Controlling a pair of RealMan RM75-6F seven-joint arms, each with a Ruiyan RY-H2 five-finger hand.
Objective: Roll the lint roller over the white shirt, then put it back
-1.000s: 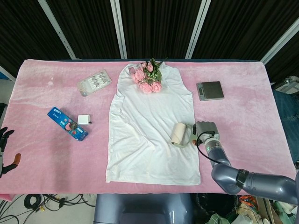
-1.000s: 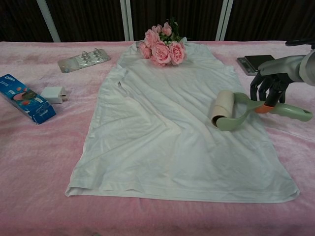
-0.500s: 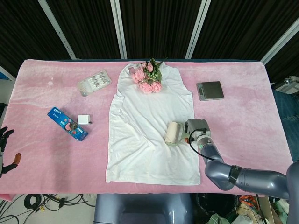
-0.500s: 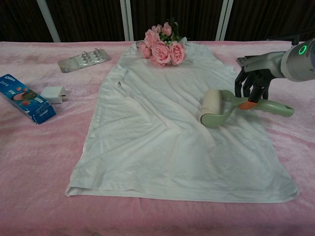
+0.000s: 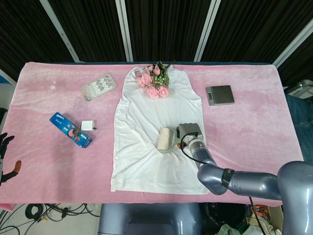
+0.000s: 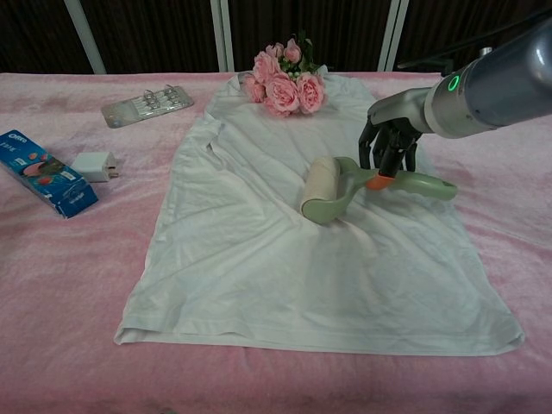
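The white shirt (image 5: pixel 156 122) (image 6: pixel 285 224) lies flat in the middle of the pink table. A lint roller (image 6: pixel 321 188) (image 5: pixel 164 139) with a cream roll and a green handle rests on the shirt's middle right. My right hand (image 6: pixel 388 147) (image 5: pixel 190 133) grips its handle near the roll, fingers curled down over it. At the head view's far left edge, off the table, my left hand (image 5: pixel 5 156) hangs with fingers apart and holds nothing.
Pink roses (image 5: pixel 156 81) (image 6: pixel 285 82) lie on the shirt's collar. A dark scale (image 5: pixel 219 94) sits at the right. A blister tray (image 5: pixel 98 86), a white charger (image 5: pixel 87 125) and a blue Oreo pack (image 5: pixel 70 129) lie on the left side.
My right hand has pushed the lint roller leftward across the shirt, from its right edge toward its middle. The left hand has stayed where it was.
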